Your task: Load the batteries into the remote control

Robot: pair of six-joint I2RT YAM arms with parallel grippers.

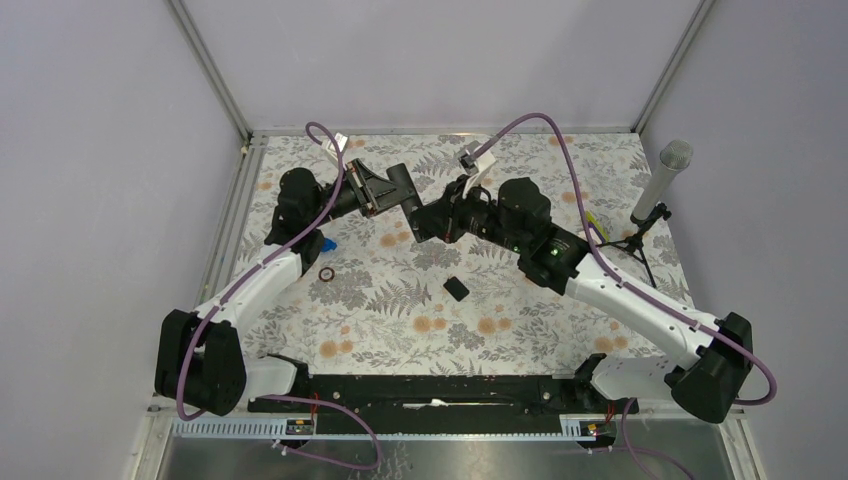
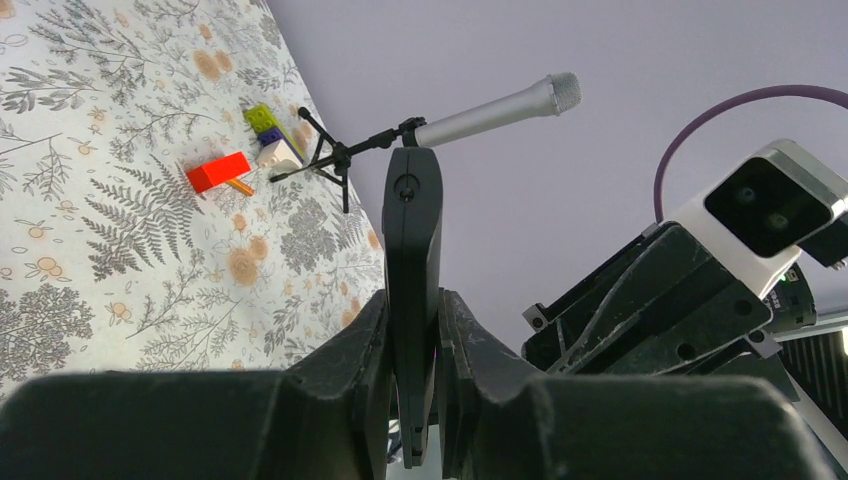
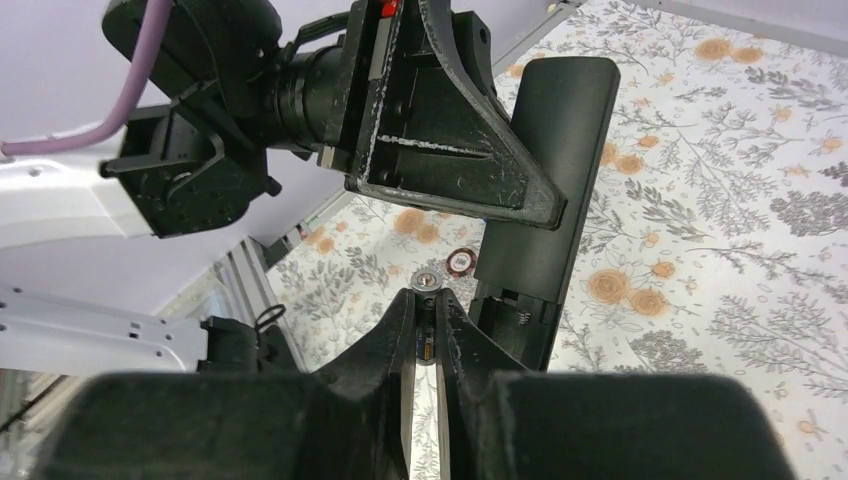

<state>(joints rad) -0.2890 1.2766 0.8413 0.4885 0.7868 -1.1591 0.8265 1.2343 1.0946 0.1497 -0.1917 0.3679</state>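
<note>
Two black robot hands meet in mid-air. The left hand [image 2: 412, 305] is clamped on the slim matte-black rectangular remote control [image 2: 412, 220], holding it off the floral-patterned table [image 1: 400, 330]. The right hand [image 3: 427, 312] pinches a tiny dark cylindrical battery with a silvery end cap [image 3: 428, 281] just beside the remote's uncovered end. The small flat black square cover [image 1: 456, 289] lies on the table below the remote, on the side towards the arms' bases. We judge the risks plain. The battery sits deep between narrow fingers, so a slight misalignment with the remote's bay could jam it against the rim or twist it out of the pinch. A hard push could also make the remote slide or pivot in the left hand's grip. We cannot tell the battery's polarity, nor whether another battery lies in the bay.
</note>
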